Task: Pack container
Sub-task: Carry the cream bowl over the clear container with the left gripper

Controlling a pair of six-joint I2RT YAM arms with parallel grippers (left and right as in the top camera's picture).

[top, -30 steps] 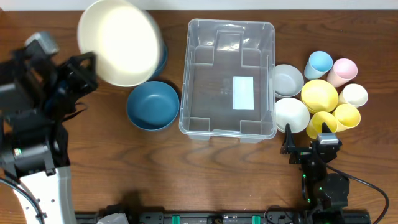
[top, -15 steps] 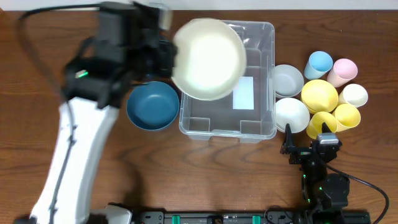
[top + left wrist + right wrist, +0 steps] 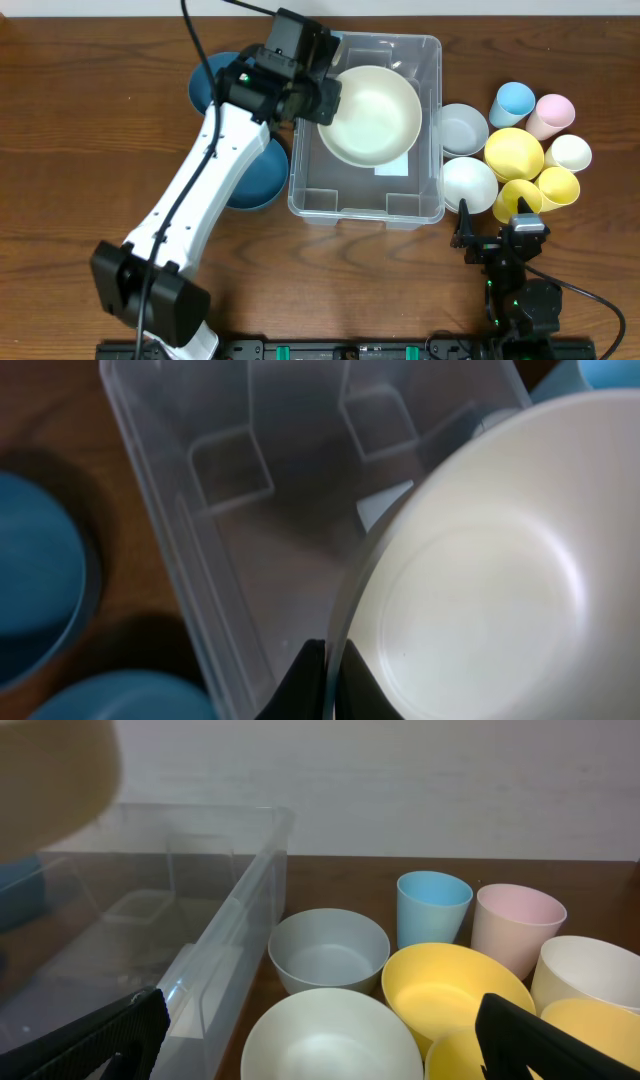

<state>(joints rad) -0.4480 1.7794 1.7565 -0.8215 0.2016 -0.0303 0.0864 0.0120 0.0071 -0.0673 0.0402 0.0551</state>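
Now left tool (image 3: 328, 685) pinching cream bowl (image 3: 370, 115) over container (image 3: 345, 195); right tool (image 3: 315, 1030) spread.

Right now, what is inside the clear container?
A cream bowl, held at its rim by the left arm's jaws, hangs over the open container. It covers most of the white label and the floor beneath; nothing else shows on the bare parts.

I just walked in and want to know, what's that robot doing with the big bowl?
The left gripper is pinching the rim of a big cream bowl and holding it over the clear container. Nothing else is packed in there yet. Two blue bowls sit beside the container on that arm's side, and smaller bowls and cups sit on the other side. The right gripper is open near those, holding nothing.
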